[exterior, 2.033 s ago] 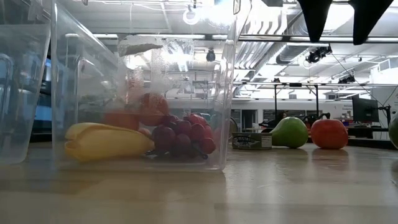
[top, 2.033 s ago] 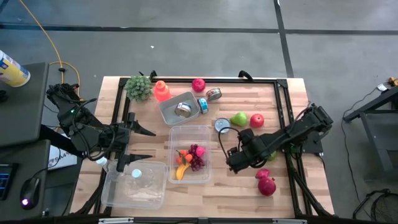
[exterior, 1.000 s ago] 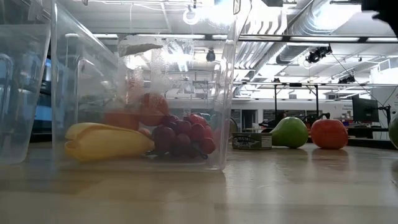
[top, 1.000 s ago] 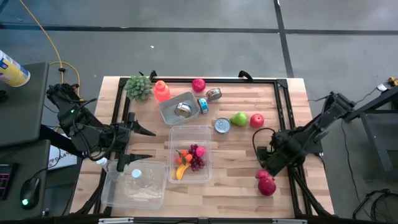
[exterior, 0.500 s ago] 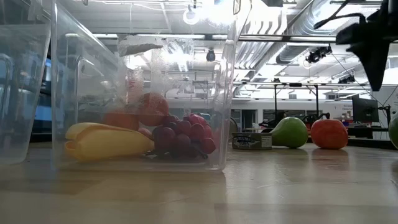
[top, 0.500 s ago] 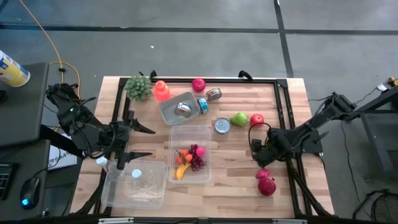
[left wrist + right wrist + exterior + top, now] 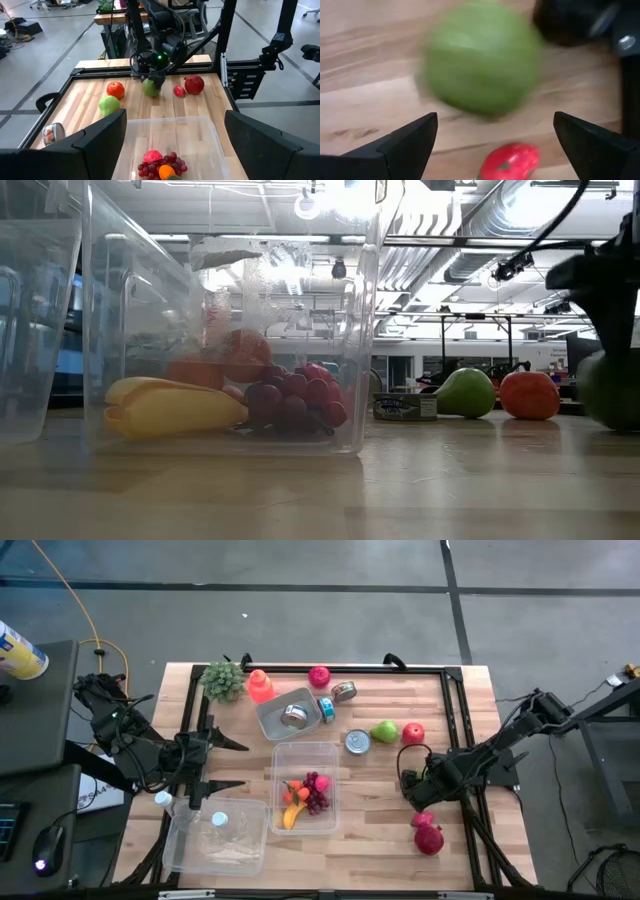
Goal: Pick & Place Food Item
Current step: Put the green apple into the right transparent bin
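Hovering with its fingers spread wide over the green fruit (image 7: 481, 59) on the table's right side, the right gripper (image 7: 418, 785) holds nothing yet. It should centre the round fruit between both fingers before closing, since it could roll toward the small red fruit (image 7: 509, 161). The left gripper (image 7: 225, 764), also open and empty, waits beside the clear container (image 7: 304, 752).

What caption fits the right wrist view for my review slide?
Open right gripper poised over a green round fruit on the wooden table, a small red fruit beside it.
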Motion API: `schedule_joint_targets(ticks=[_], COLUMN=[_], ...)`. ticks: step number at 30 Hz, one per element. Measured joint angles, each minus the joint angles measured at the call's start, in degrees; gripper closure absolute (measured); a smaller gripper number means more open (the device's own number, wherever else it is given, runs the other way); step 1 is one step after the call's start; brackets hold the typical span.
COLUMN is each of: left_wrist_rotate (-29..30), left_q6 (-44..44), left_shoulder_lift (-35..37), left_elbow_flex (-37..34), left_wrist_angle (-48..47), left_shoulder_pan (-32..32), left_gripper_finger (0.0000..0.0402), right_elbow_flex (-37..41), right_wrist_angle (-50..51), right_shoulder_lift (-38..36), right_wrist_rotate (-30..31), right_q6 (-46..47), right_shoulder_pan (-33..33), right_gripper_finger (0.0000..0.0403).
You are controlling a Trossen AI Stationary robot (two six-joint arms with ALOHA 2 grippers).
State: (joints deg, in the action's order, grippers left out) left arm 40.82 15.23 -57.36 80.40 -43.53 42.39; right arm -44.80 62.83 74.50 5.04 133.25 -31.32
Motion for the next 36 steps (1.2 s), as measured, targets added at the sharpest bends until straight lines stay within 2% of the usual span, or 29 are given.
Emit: schedule_joint_targets(ticks=[6,14,20,22,27,36], left_wrist_rotate=[0.14,1.54,1.49,1.23,1.00,-0.22], left_q6=[-0.40,-0.40,-0.38,-0.36,-0.33,1.20], left_shoulder_lift=[0.00,0.29,0.35,0.35,0.35,0.33], left_elbow_flex=[0.00,0.00,0.00,0.00,0.00,0.00], left_wrist_angle=[-0.31,-0.62,-0.63,-0.55,-0.20,-0.19], left_shoulder_pan=[0.00,-0.02,-1.76,-2.36,-3.02,-3.02], left_gripper_finger=[0.0074,0.0074,0.0074,0.0074,0.0074,0.0074], right_elbow_flex=[1.49,0.15,-4.97,-6.70,-7.39,-6.65], right_wrist_angle=[0.33,-1.97,1.99,5.88,14.31,9.55], right_shoulder_lift=[-0.04,-0.20,-1.16,-1.33,-1.44,-1.44], right_wrist_rotate=[0.09,3.80,14.37,16.44,15.21,15.56], right_q6=[-0.07,-2.58,-10.97,-13.01,-16.84,-34.16], right_shoulder_pan=[1.32,1.48,1.88,3.08,7.86,18.07], right_gripper_finger=[0.0016,0.0016,0.0016,0.0016,0.0016,0.0016])
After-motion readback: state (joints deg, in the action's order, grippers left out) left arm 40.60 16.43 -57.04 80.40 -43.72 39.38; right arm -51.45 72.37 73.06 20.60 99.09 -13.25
